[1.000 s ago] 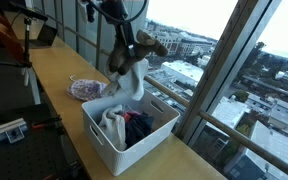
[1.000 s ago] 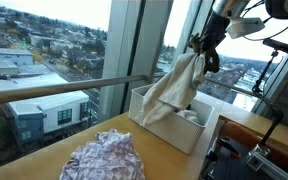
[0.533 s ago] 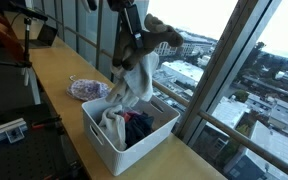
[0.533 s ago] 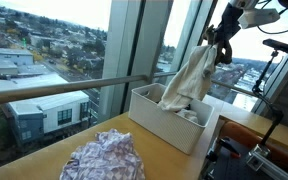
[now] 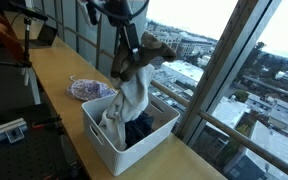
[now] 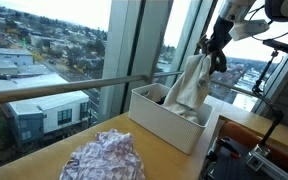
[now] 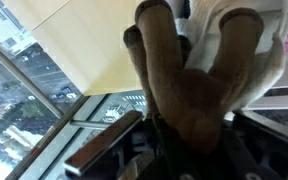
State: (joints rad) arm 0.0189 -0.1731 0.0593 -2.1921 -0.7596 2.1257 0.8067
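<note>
Above the white bin [image 5: 102, 142], a pale garment [image 5: 134, 88] hangs from the gripper [image 5: 132, 47].

Left of the bin in an exterior view, a crumpled pinkish cloth [image 5: 87, 89] lies on the wooden table [image 5: 54, 75], just beside the bin's far corner. Over the bin, the arm comes down from the top of the picture with its forearm near upright and its wrist pointing down. The jaws are clamped together on a brown soft toy. The garment droops straight down, and its lower end reaches the bin's opening, over the darker clothes [image 5: 136, 128] lying inside. In the wrist view the toy's brown body and legs sit right at the gripper and fill the middle of the picture. Right of the bin runs the slanted window frame [image 5: 219, 70].
</note>
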